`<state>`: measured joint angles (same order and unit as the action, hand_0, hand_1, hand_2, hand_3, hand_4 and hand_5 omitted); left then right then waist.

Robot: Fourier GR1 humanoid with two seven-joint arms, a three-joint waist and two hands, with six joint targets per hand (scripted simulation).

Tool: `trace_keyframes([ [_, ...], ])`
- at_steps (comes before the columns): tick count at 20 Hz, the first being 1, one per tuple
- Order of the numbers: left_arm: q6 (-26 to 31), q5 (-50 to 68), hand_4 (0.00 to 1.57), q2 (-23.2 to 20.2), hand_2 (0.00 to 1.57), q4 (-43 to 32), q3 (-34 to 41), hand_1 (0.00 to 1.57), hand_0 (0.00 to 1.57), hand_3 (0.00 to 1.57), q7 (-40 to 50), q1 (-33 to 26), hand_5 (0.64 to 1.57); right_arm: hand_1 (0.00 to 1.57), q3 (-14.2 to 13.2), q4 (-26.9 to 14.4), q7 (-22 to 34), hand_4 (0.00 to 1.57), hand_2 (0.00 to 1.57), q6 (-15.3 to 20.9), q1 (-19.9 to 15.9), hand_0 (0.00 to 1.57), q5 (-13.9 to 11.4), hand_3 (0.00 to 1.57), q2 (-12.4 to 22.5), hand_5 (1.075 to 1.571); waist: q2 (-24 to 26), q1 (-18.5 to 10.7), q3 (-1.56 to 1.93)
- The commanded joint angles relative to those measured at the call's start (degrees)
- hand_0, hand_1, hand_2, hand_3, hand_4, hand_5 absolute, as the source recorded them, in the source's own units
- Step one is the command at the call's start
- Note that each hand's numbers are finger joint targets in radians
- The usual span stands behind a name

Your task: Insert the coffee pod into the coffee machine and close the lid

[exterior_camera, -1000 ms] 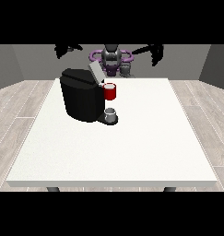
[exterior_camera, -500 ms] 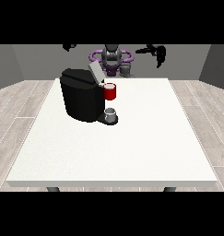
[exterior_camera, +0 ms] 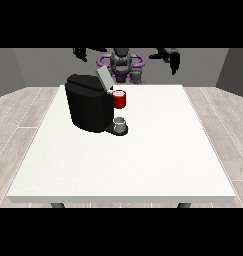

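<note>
Black fingers are seen hanging downward from the hand at the view's right point(exterior_camera: 174, 61), which is raised above the far edge of the table point(exterior_camera: 158, 165) and holds nothing; whether those fingers are straight or partly curled cannot be told at this distance. The hand at the view's left point(exterior_camera: 82, 53) is likewise lifted high and well apart from everything on the table, and nothing is seen in it, though the lie of its fingers cannot be made out either. Between the two arms the robot's purple and grey body is seen behind the far edge. On the white table, towards the left and far side, the black coffee machine point(exterior_camera: 89, 107) is set, with its lid point(exterior_camera: 104, 79) tilted up and open. A red thing at the machine point(exterior_camera: 120, 99) is seen at its front, and just below it a grey thing point(exterior_camera: 121, 123) rests on the machine's base. Another grey thing point(exterior_camera: 137, 76) stands at the far edge near the robot's body. As a judgement, the task appears nearly done: the pod is already in the red holder, nothing is seen being put into the machine, and the lid has not yet been closed; only closing the lid seems left to do.
</note>
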<state>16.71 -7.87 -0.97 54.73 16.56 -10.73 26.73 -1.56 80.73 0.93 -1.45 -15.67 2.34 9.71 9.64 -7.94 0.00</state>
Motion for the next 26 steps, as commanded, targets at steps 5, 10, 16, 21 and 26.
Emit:
trace_keyframes([
  [5, -1.1, 4.5, 0.0, -0.4, 0.0, 10.9, -2.8, 0.0, 0.0, 0.0, 2.4, -5.4, 1.571, 0.0, -2.6, -6.7, -1.8, 0.0, 0.0, -0.4, -6.2, 0.0, 0.9, 0.0, -0.8, 1.571, -5.7, -0.9, 0.01],
  [10, -2.3, 7.0, 0.0, 0.7, 0.0, 16.8, -5.2, 0.0, 0.0, 0.0, 7.8, -7.1, 1.571, 0.0, -3.5, -11.1, -1.9, 0.0, 0.0, -1.1, -10.0, 0.0, 0.9, 0.0, -0.1, 1.571, -7.2, -0.7, 0.01],
  [16, -3.3, 7.8, 0.0, -1.2, 0.0, 21.7, -5.9, 0.0, 0.0, 0.0, 8.2, -11.5, 1.571, 0.0, -3.6, -14.6, -1.2, 0.0, 0.0, -2.2, -13.9, 0.0, 0.2, 0.0, 0.2, 1.571, -8.8, 0.1, 0.0],
  [21, -3.4, 6.7, 0.0, -1.3, 0.0, 24.9, -8.3, 0.0, 0.0, 0.0, 6.9, -13.4, 1.571, 0.0, -4.9, -19.1, -3.4, 0.0, 0.0, -2.6, -17.6, 0.0, -0.8, 0.0, 1.6, 1.571, -11.1, -1.2, 0.0],
  [26, -6.3, 8.0, 0.0, -1.6, 0.0, 21.9, -6.2, 0.0, 0.0, 0.0, 6.2, -11.7, 1.571, 0.0, -2.7, -17.5, -0.3, 0.0, 0.0, -1.5, -20.6, 0.0, -1.9, 0.0, -0.9, 1.571, -11.6, 2.1, -0.01],
])
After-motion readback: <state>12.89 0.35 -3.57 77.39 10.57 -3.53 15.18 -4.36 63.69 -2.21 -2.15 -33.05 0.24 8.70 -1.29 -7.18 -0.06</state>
